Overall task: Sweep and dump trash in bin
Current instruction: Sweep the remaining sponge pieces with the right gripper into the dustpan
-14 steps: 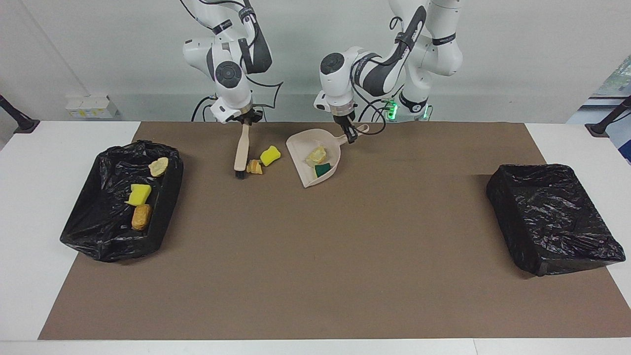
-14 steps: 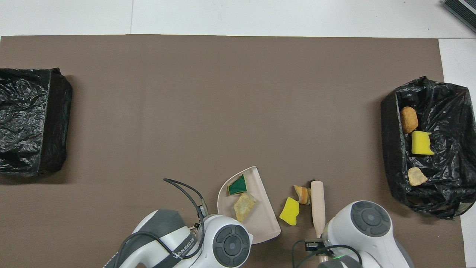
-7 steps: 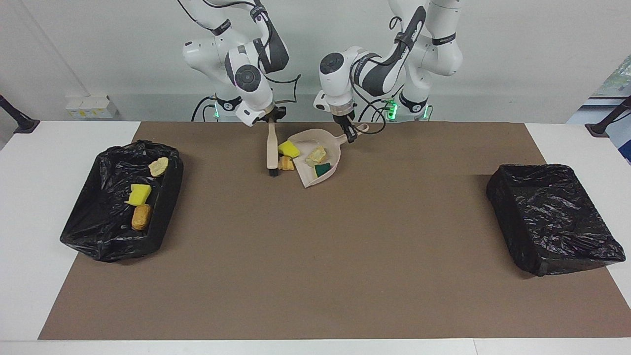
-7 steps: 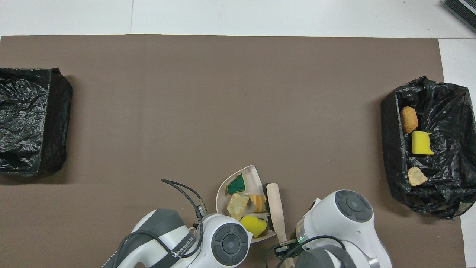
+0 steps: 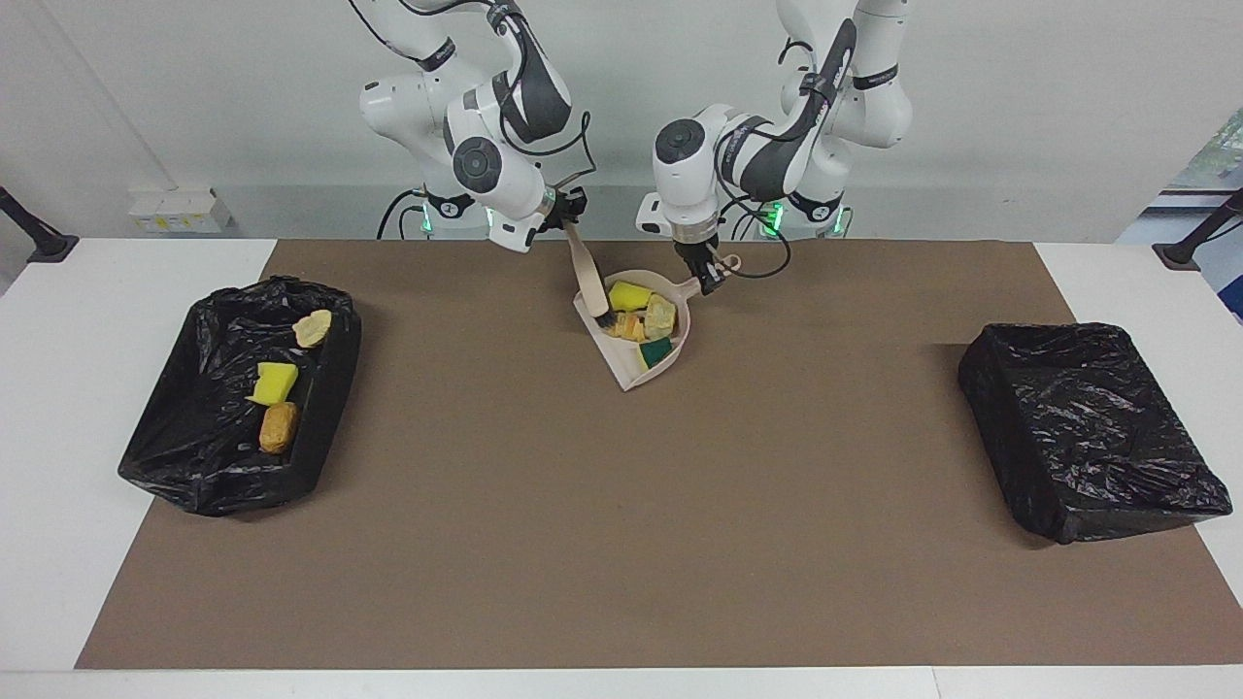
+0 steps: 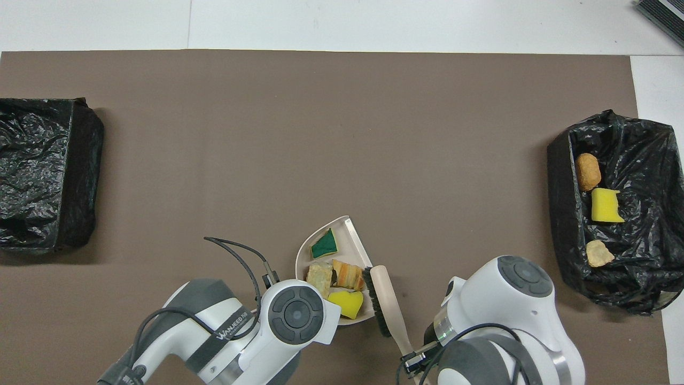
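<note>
Right tool [image 5: 566,216], upper centre of the facing frame, clenched on the handle of the beige plastic brush [image 5: 589,280]; bristles rest at the open lip of the beige plastic dustpan [image 5: 635,373]. Left tool [image 5: 707,271] clamped on the dustpan's handle, just beside it in frame.

I count four scraps in the pan: yellow sponge piece [image 5: 629,294], tan bread-like chunk [image 5: 660,314], orange chunk [image 5: 628,328], green-backed sponge [image 5: 659,352]. Three more lie in the black bag-lined bin [image 5: 194,466] at frame left. A second black-lined bin [image 5: 1088,427] sits at frame right.

My read: scraps are light, soft, springy; likely to bounce or roll off the lip if I tilt early. I'd carry by the handle, pan level.
</note>
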Controlling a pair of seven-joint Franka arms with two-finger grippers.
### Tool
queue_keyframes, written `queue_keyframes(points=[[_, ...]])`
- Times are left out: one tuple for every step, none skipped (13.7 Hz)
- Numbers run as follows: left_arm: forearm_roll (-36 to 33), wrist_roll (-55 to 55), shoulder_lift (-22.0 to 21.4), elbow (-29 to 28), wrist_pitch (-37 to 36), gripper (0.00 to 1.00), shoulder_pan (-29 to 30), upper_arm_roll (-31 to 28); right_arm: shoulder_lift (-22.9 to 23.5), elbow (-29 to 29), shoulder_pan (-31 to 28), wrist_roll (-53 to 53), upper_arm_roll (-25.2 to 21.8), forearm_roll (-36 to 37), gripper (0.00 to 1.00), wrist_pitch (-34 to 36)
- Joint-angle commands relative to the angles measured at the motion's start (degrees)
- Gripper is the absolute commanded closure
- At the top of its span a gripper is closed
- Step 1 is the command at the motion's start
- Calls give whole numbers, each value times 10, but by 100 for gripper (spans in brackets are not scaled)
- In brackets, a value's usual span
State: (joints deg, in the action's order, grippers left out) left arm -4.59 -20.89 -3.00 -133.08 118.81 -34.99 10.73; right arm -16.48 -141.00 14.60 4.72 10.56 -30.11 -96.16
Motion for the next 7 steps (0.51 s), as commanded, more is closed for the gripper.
queue_keyframes(points=[[5,-31,-10,-11,18,100,20,2,-4,50,-43,14,0,31,100,54],[5,-31,-13,-11,17,100,25,0,-4,64,-59,15,0,50,100,55],[3,-31,-16,-10,16,100,35,0,-2,77,-72,14,1,71,100,55],[0,-32,-23,-10,14,100,48,-1,1,88,-86,12,1,95,100,55],[-2,-37,-27,-10,15,100,62,-1,2,93,-98,10,1,120,100,51],[-5,-63,-29,-7,19,100,78,-2,6,99,-109,9,2,143,100,47],[-15,-99,-31,0,19,100,99,-2,18,108,-123,9,2,159,100,45]])
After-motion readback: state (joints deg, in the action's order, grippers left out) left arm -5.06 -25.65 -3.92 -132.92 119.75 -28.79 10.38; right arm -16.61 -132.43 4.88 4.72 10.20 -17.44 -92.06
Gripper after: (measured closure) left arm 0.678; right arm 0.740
